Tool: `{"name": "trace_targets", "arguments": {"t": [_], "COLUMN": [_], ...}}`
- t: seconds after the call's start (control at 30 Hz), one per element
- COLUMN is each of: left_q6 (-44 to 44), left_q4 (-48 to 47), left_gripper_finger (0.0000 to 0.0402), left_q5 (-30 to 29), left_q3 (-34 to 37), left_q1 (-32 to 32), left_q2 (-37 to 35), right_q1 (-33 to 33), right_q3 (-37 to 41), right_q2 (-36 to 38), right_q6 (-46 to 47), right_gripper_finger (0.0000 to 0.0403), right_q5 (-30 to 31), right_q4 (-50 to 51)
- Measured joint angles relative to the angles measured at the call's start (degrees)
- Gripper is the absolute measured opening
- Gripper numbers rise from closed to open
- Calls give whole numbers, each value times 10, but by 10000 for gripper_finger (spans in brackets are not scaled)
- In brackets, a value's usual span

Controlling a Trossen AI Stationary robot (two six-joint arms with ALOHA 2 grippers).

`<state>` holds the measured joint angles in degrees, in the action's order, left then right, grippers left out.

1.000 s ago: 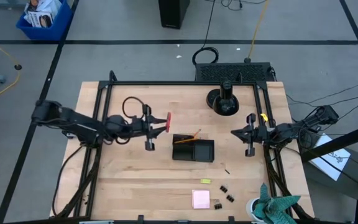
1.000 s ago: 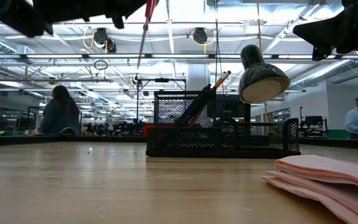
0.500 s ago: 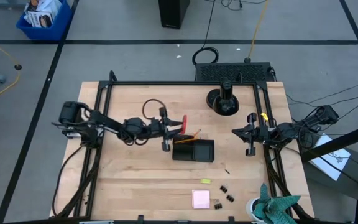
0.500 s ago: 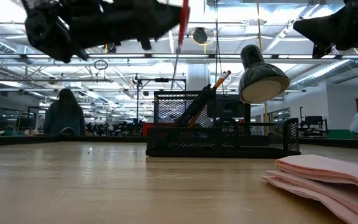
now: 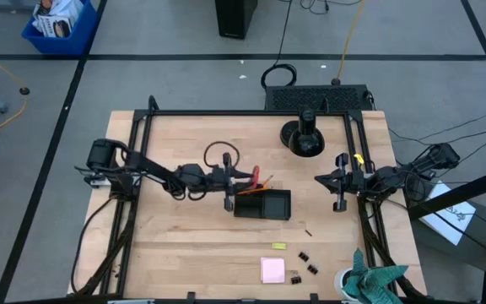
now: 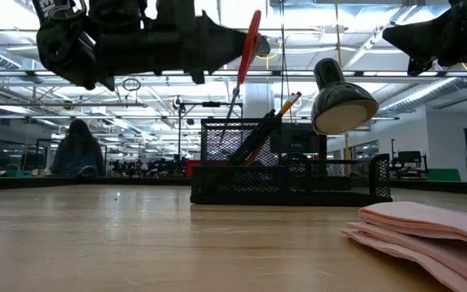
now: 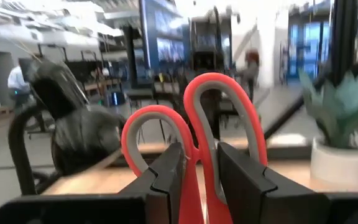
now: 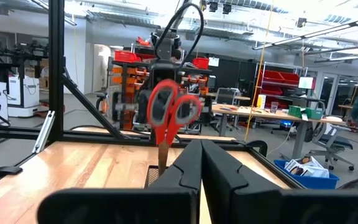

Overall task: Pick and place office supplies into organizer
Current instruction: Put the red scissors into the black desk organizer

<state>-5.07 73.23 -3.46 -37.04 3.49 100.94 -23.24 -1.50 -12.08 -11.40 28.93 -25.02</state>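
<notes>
scissors (image 7: 194, 134) clamped upright in left hand (image 7: 199, 180), tips over organizer (image 5: 262, 204)

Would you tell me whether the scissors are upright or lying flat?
Upright: the scissors hang handles-up, blades down in the organizer, held by the left claw.

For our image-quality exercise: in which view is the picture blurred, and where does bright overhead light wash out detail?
Left wrist view: the room behind the scissors is smeared by blur. Low view: bright ceiling lights glare behind the left tool, leaving the arm a dark silhouette. High view: evenly lit and sharp, the organizer clear.
</notes>
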Motion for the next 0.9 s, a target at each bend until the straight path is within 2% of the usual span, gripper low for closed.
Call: {"name": "trace_targets", "arguments": {"t": [0.13,0.43,0.7,0.9], "left_q6": [-15,-12,-19,-25], "left_q4": [-44,-21,4,-10], "left_gripper_finger": [97,97,97,97], "left_q5": [-7,-43,-44,-42], "left_q3": [0,0,0,0], "left_q1": [3,2,2,2], "left_q2": [1,48,85,86], "right_q1": [0,0,0,0], "right_q3": [0,0,0,0], "right_q2": [0,0,0,0], "right_q6": [-4,-4,-4,-4], "right_gripper_finger": [4,4,4,4], "right_q5": [0,-2,-2,-2], "right_q4": [-1,-13,-14,-14]}}
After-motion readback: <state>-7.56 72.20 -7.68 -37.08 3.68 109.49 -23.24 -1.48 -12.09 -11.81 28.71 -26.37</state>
